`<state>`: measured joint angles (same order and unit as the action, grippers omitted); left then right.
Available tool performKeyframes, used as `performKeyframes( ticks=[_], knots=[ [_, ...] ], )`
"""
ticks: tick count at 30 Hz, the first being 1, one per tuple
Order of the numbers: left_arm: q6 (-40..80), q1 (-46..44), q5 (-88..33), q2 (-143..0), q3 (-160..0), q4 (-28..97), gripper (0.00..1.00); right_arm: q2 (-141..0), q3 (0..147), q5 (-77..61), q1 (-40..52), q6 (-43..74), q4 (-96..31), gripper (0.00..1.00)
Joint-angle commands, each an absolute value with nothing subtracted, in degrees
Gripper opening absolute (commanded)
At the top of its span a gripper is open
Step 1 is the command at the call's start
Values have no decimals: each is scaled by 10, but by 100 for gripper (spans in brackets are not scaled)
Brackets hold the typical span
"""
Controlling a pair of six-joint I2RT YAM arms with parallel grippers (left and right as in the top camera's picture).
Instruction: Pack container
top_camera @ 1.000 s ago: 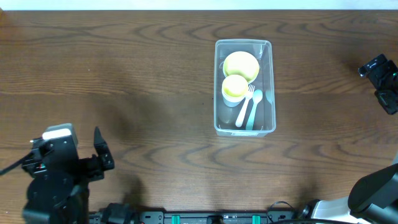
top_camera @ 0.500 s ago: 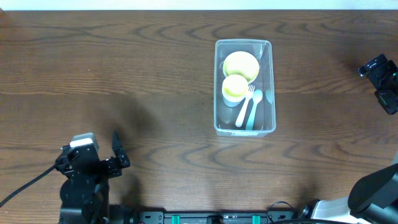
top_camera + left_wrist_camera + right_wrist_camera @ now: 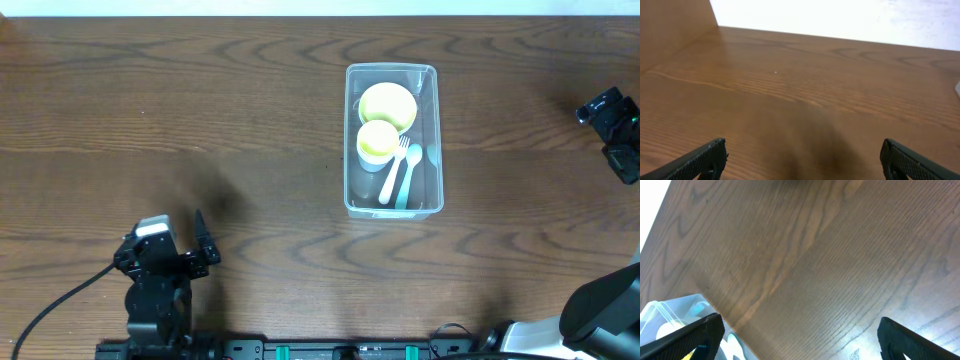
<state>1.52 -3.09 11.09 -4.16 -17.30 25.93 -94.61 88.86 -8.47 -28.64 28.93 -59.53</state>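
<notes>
Moved: the left arm (image 3: 158,280) now sits further right along the near edge of the brown wooden table (image 3: 200,110) than a second ago, and lower in the overhead view; a black cable (image 3: 60,305) trails from it toward the lower left.
Unchanged: the clear rectangular plastic container with rounded corners (image 3: 349,150), its contents and the right arm (image 3: 615,125) sit where they were.
Counts: one container; two round yellow vessels; one fork; one spoon; two arms.
Container: it stands right of the table's middle, its long side running away from the near edge, well apart from both arms. One corner shows at the lower left of the right wrist view (image 3: 667,311).
Contents: a shallow yellow plastic bowl (image 3: 387,102) lies at the far end. A yellow cup with a white wall (image 3: 378,143) touches it on the near side. A white plastic fork (image 3: 393,172) and a pale blue plastic spoon (image 3: 411,172) lie side by side along the right wall, heads toward the cup.
Left gripper (image 3: 802,150): fingers (image 3: 700,160) are spread wide and grasp nothing; only wood grain shows between them.
Right gripper (image 3: 797,327): fingers (image 3: 910,337) are spread wide and released, holding nothing. It hangs over the table near the right edge, with the container's corner beside the left-hand finger in that view.
</notes>
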Motion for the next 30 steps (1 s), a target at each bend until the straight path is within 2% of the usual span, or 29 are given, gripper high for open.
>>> performKeyframes(
  ticks=[1,21,30],
  knots=[
    [28,-28,109,-18,-149,249,98,-948,888,-82,-289,286,-596,99],
    [33,-28,109,-1,-99,251,98,-948,888,-82,-289,287,-596,99],
    [32,-28,109,-2,-96,304,98,-948,888,-82,-289,287,-596,99]
  ],
)
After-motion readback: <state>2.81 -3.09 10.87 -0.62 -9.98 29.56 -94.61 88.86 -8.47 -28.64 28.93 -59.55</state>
